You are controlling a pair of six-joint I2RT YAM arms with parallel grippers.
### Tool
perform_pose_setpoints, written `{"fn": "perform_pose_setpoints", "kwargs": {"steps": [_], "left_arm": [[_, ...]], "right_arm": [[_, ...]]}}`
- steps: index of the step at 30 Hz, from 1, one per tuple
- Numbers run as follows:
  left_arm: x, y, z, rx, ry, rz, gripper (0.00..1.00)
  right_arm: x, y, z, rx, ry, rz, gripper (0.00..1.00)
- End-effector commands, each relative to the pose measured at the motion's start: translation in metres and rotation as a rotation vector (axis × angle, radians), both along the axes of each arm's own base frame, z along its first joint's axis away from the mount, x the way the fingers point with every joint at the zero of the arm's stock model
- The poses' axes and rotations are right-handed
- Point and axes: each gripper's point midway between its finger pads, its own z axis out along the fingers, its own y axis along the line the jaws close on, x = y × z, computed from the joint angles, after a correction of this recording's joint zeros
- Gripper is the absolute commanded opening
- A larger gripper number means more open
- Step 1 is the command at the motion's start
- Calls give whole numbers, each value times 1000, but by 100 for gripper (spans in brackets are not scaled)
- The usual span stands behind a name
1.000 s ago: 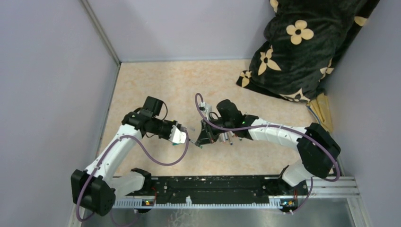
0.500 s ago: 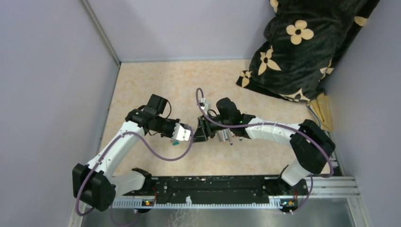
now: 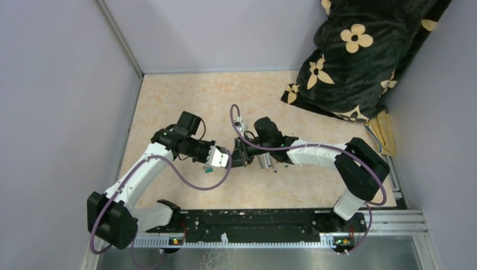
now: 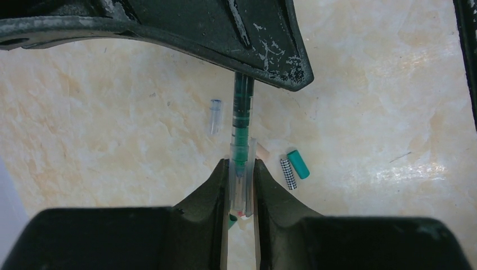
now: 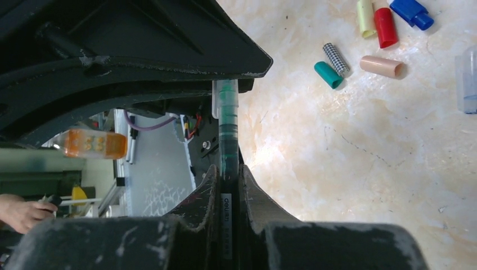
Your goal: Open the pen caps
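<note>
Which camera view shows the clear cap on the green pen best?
The left wrist view: the clear cap sits between the left fingers, with the green pen entering it. The right wrist view shows only its open end, past the right fingers. In the top view it is too small to make out.

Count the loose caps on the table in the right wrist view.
7: teal, checkered, tan mid-frame; yellow, red, blue at top; clear one at right edge. More may be hidden.
</note>
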Motion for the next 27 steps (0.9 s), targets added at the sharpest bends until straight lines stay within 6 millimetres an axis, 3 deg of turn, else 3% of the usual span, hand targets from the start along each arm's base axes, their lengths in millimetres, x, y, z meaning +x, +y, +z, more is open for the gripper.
{"fn": "perform_pose_setpoints", "kwargs": {"steps": [1, 8, 16, 21, 27], "left_arm": [[15, 9, -10, 79, -49, 20, 0], [47, 33, -21, 211, -109, 119, 0], [75, 61, -24, 220, -76, 216, 0], [70, 47, -24, 127, 8, 219, 0], [54, 19, -49, 27, 186, 239, 6]], "right_arm": [[10, -2, 18, -6, -94, -46, 0], [12, -35, 6, -106, -144, -148, 0], [3, -73, -9, -180, -165, -204, 0], [10, -92, -15, -252, -223, -272, 0], [60, -136, -17, -395, -377, -605, 0]]}}
